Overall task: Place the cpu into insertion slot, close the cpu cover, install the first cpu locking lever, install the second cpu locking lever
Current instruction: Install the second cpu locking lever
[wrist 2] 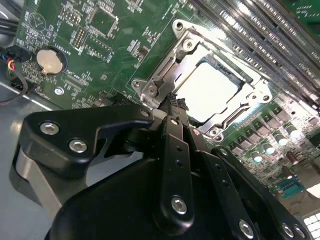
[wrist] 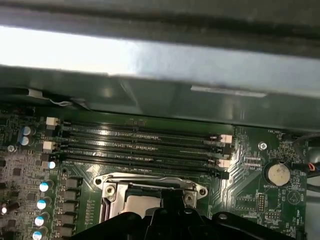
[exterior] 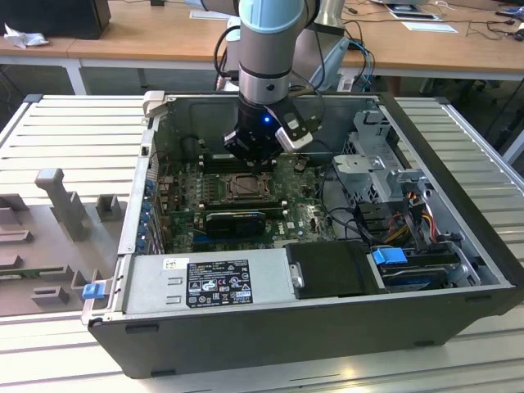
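**Chip is in, fingers at the socket's edge**

In the exterior view, the nearest thing is the grey power box at the front of the open computer case. Behind it lies the green board, and the robot's gripper hangs over the insertion slot in the middle of the board.

In the second wrist view, the gripper has its black fingers pressed together with nothing between them. The tips sit right at the silvery edge of the insertion slot. The cpu lies flat inside, its pale top showing. The cpu cover looks laid down around it like a frame. I think the chip step is done and the cover is down, so the work now seems to be about the locking levers. I cannot make out the levers clearly.

Farther back, in the first wrist view, the long black memory slots run side by side, and beyond them is the far wall of the case.
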Robot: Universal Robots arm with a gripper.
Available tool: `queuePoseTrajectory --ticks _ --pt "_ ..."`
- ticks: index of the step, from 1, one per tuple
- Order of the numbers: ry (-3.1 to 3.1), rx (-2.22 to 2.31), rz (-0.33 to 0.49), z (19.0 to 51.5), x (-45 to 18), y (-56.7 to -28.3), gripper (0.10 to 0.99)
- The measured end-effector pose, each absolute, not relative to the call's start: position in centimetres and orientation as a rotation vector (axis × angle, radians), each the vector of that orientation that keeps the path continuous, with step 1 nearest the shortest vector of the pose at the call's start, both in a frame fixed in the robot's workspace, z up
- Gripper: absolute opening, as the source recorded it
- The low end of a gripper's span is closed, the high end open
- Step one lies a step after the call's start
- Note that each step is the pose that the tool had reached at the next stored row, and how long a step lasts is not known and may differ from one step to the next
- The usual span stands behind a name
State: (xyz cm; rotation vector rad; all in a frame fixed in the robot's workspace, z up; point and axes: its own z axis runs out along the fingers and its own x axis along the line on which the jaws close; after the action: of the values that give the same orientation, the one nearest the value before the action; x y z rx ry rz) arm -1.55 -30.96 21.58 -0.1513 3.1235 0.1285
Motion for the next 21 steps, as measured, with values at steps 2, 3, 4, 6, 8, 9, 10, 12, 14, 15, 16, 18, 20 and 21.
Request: queuePoseTrajectory --ticks 2,3,4,6,8,9,10,12,14,15,16,18,20,21 --pt "3.123 -0.151 0.129 21.5 -1.5 -31.3 0.106" --pt "3.123 -0.151 0.129 21.5 -1.5 -31.4 0.106" --pt "3.124 -0.151 0.128 21.6 -1.6 -31.4 0.106" --pt "3.124 -0.151 0.128 21.9 -1.5 -31.4 0.106" --pt "3.123 -0.151 0.129 22.0 -1.5 -31.4 0.106" --pt "3.123 -0.152 0.129 22.0 -1.5 -31.4 0.106" --pt "3.123 -0.151 0.128 22.0 -1.5 -31.6 0.106" --pt "3.123 -0.151 0.128 22.0 -1.5 -31.8 0.106" --pt "3.123 -0.151 0.128 22.0 -1.5 -32.1 0.106" --pt "3.123 -0.151 0.129 22.0 -1.5 -32.3 0.106" --pt "3.123 -0.151 0.129 22.0 -1.5 -32.4 0.106" --pt "3.123 -0.151 0.128 22.0 -1.5 -32.6 0.106" --pt "3.124 -0.151 0.128 22.1 -1.6 -32.7 0.106" --pt "3.123 -0.151 0.128 22.2 -1.5 -32.8 0.106"
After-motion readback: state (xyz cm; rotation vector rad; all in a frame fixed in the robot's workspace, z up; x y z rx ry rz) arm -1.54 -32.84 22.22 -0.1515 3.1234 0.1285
